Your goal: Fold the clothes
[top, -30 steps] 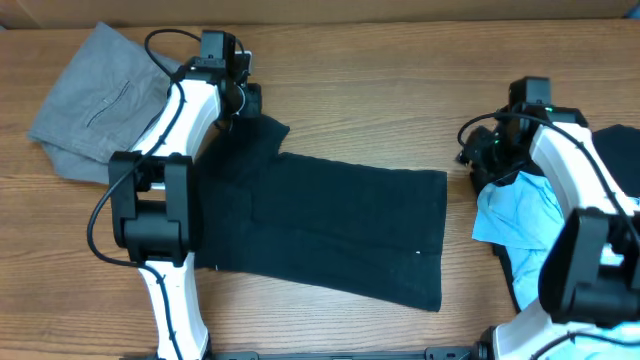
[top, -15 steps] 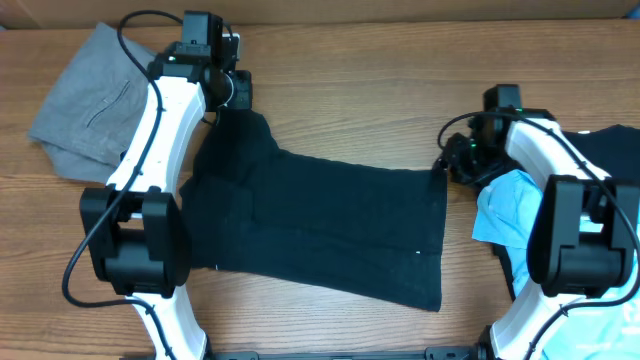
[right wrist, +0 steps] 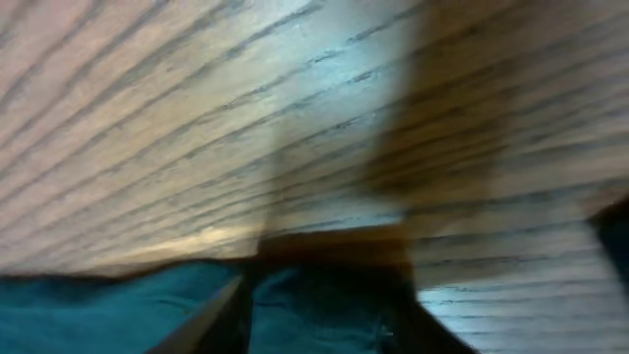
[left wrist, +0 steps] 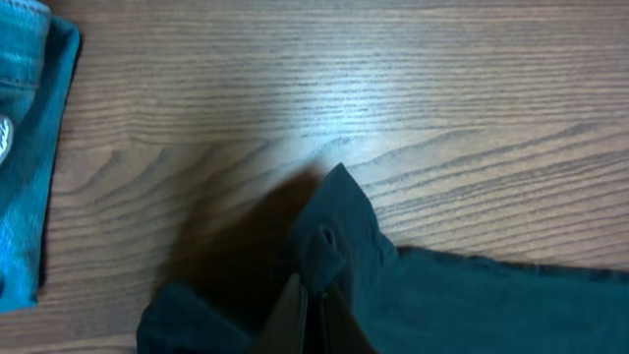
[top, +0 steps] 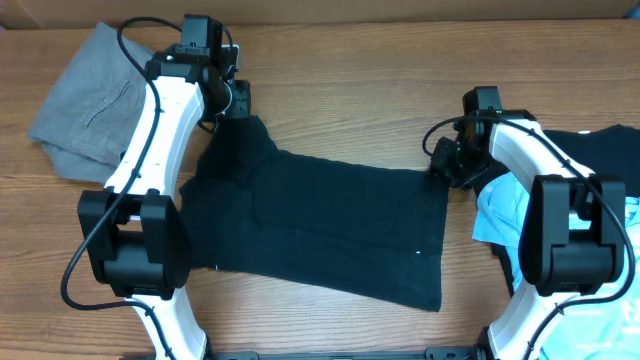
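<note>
Four pieces of clothing at least show from overhead: one black garment spread nearly flat across the middle of the counter, one grey garment crumpled at the upper left, and at the right edge one light blue garment lying against a second black piece. Whether more cloth lies in that heap I cannot tell. Two arms work the spread garment. The left end effector sits at its upper left corner, and in the left wrist view its jaws are closed together on a puckered tip of the dark cloth. The right end effector is at the upper right corner. Its wrist view is blurred, but the jaws look parted with the cloth edge between them, not yet pinching. This fabric should handle as light, limp and unbreakable. It will sag and drag on the wood instead of holding a shape, so the sensible holds are the two top corners, taken right at the hem, with both lifted evenly so the fold lands straight.
</note>
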